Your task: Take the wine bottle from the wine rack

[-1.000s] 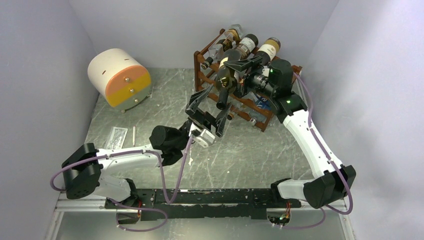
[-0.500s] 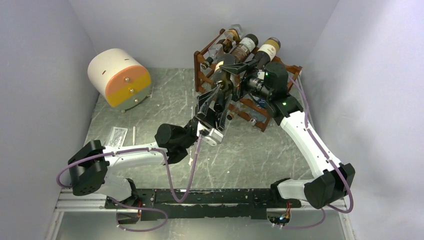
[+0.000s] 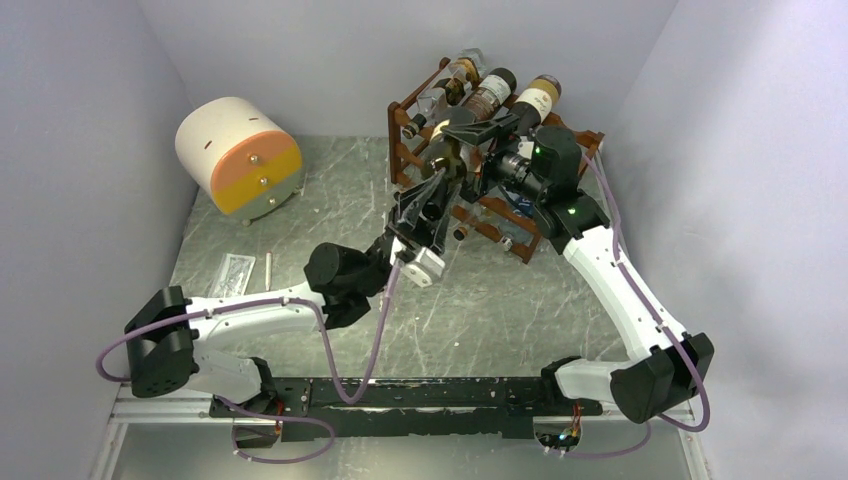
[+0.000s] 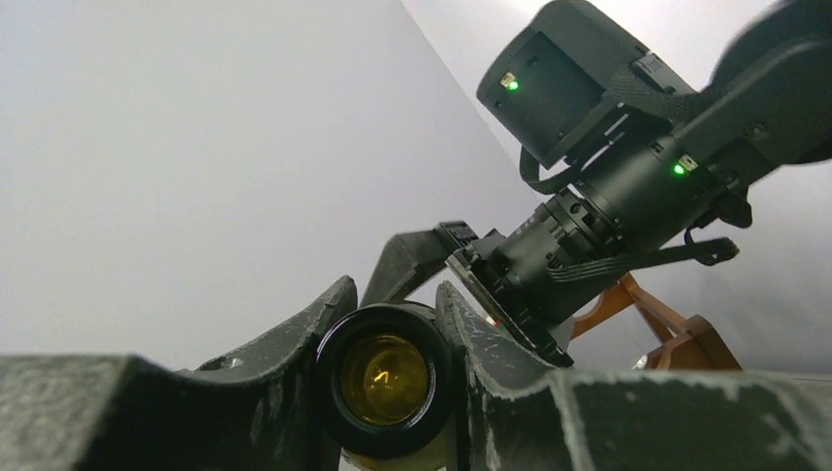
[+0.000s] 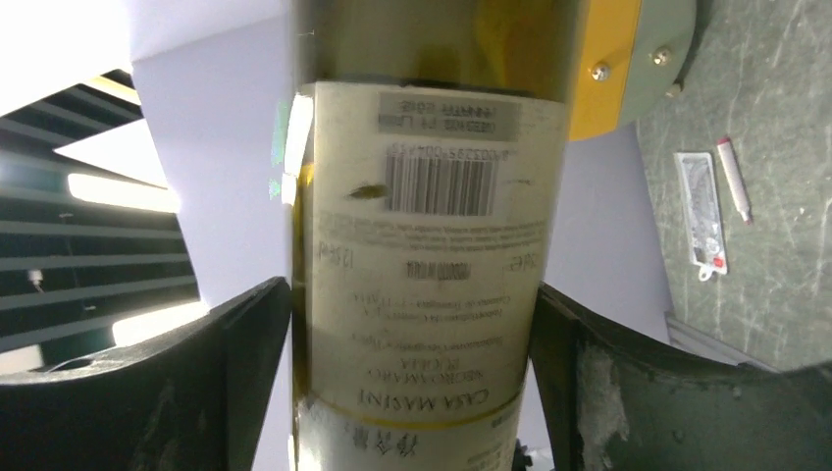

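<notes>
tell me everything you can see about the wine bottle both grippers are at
The olive-yellow glass wine bottle lies tilted over the front of the reddish-brown wooden wine rack, neck toward the arms. Its cream label carries a barcode and print; its mouth is a dark ring. The left gripper is shut on the neck, and the right gripper is opening around the labelled body. Whether it rests on the rails is unclear.
</notes>
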